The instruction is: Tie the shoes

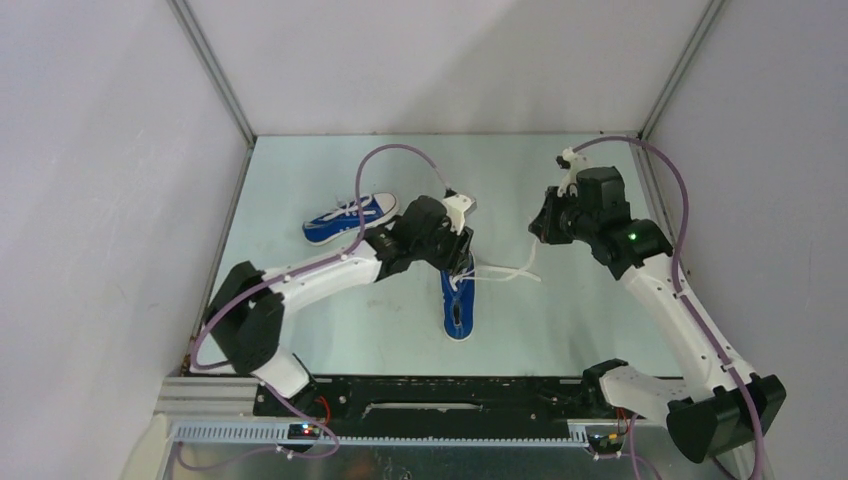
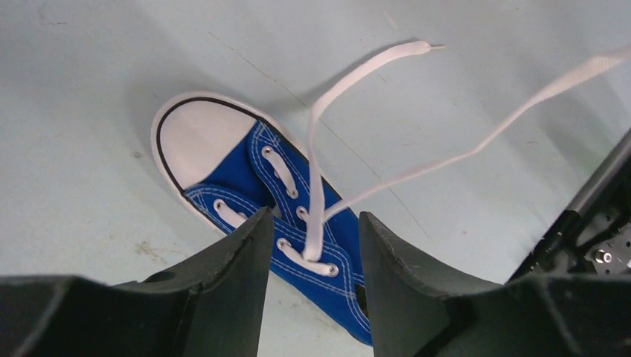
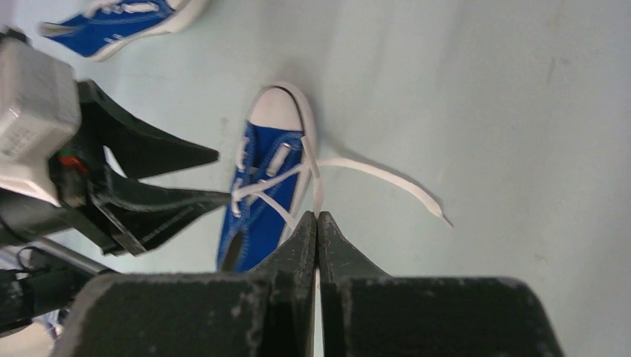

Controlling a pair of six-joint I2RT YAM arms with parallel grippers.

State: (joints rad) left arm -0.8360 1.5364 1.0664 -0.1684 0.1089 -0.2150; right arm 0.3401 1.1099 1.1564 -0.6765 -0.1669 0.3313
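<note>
One blue sneaker (image 1: 459, 308) lies mid-table, toe toward the far edge. It also shows in the left wrist view (image 2: 298, 223) and the right wrist view (image 3: 264, 193). My left gripper (image 1: 458, 265) (image 2: 316, 230) is open and empty, its fingers straddling the top eyelets just above the shoe. My right gripper (image 1: 537, 232) (image 3: 318, 217) is shut on one white lace (image 1: 512, 272) (image 2: 521, 104) and holds it stretched to the right of the shoe. The other lace end (image 2: 357, 78) (image 3: 402, 186) lies loose on the table. The second sneaker (image 1: 350, 218) (image 3: 119, 26) lies at the far left, with its laces untied.
The table top (image 1: 560, 330) is pale green with white walls on three sides. The left arm's black fingers (image 3: 149, 178) show at the left of the right wrist view, close to the shoe. Purple cables (image 1: 400, 155) arc above both arms.
</note>
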